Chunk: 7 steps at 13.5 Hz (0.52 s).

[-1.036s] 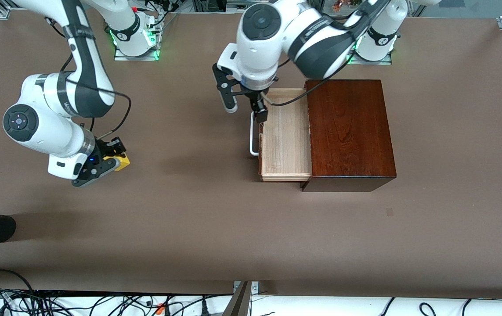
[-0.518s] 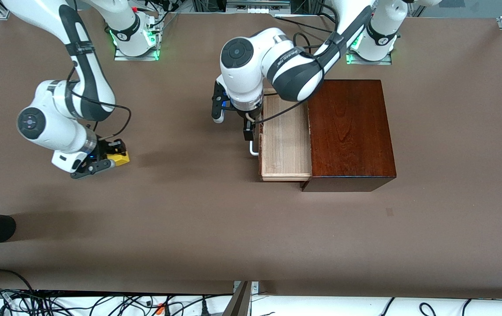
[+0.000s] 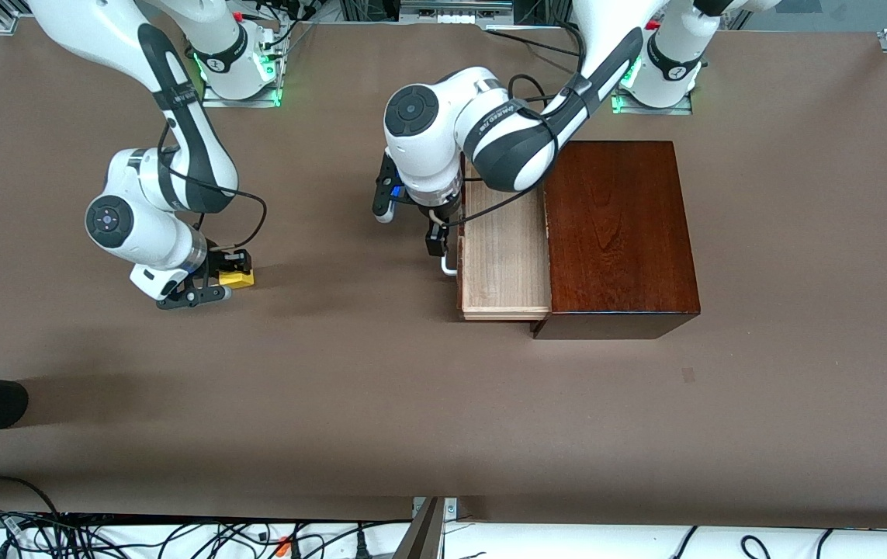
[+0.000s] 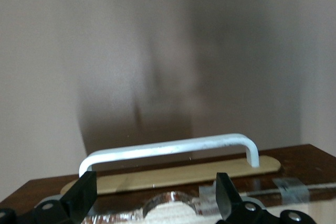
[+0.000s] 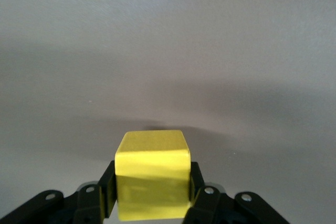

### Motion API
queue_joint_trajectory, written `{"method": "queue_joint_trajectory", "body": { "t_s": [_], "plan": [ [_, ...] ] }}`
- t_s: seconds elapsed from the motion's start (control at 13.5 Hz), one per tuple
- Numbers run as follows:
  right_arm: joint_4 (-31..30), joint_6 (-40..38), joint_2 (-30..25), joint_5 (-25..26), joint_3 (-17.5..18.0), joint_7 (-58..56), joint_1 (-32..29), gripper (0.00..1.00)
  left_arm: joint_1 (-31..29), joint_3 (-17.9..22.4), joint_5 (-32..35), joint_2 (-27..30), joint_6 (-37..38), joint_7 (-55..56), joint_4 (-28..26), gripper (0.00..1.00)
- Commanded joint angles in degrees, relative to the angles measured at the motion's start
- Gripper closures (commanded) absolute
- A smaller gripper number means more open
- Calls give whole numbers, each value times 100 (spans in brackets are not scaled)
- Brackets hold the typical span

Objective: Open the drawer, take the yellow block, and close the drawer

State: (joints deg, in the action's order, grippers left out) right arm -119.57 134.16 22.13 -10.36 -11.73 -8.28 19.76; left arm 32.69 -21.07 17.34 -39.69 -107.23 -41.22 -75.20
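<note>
Brown matting covered the whole table (image 3: 381, 404), and on it, toward the left arm's end, stood a dark red-brown wooden box (image 3: 618, 233) with its drawer (image 3: 504, 260) pulled out, the pale wood inside showing. At the drawer's front the left gripper (image 3: 434, 240) hung just over the white bar handle (image 4: 170, 150), its black fingers (image 4: 81, 199) spread wide to either side and closed on nothing. Well apart, toward the right arm's end of the table, the right gripper (image 3: 216, 276) sat low over bare matting with its fingers (image 5: 197, 195) pressed against two faces of the yellow block (image 5: 153, 174), which it held outside the drawer.
</note>
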Motion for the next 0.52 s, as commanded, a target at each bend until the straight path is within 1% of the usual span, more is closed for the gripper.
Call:
{"method": "queue_joint_trajectory", "body": {
  "t_s": [0.0,0.22,0.44],
  "plan": [
    [-22,171,168,-46,66,256,-69,78,167,68,155,-118,-131,167,49,0],
    [31,215,336,-19,74,301,-69,78,203,95,207,-145,-123,193,41,0],
    [48,242,354,-2,66,275,-69,78,203,95,269,-127,-35,176,-135,0]
  ]
}}
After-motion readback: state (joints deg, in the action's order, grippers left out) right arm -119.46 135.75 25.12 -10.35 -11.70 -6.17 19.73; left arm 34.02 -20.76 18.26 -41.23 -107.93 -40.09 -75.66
